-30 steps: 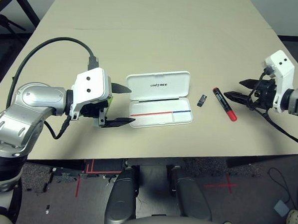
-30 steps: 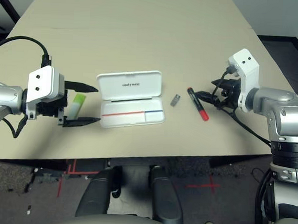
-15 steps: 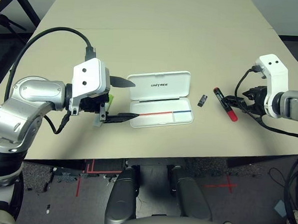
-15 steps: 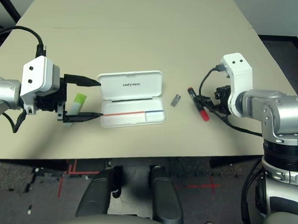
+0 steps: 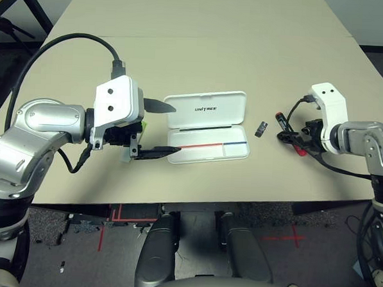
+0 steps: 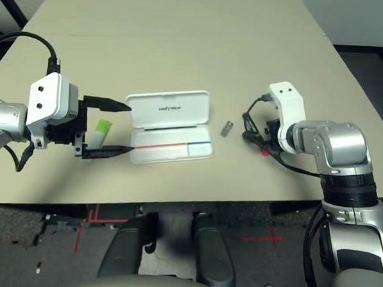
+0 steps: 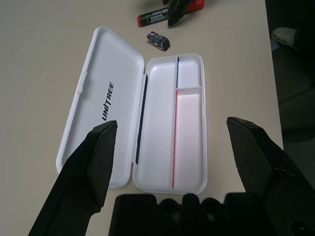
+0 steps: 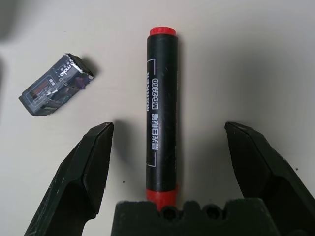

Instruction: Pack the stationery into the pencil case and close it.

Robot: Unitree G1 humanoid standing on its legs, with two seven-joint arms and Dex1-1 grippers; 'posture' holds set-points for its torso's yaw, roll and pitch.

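Beige table [image 5: 203,47]; dark speckled floor [image 5: 288,251] with red tape marks [image 5: 288,237], possibly carpet.

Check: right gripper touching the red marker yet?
Apart. In the right wrist view the marker lies on the table between the open right gripper, with bare table showing on both sides between it and each finger.

Overhead stereo pair, two close wrist views

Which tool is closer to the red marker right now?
Right. The right tool is open and straddles the red marker, fingers either side. The left tool is across the open pencil case, far from it.
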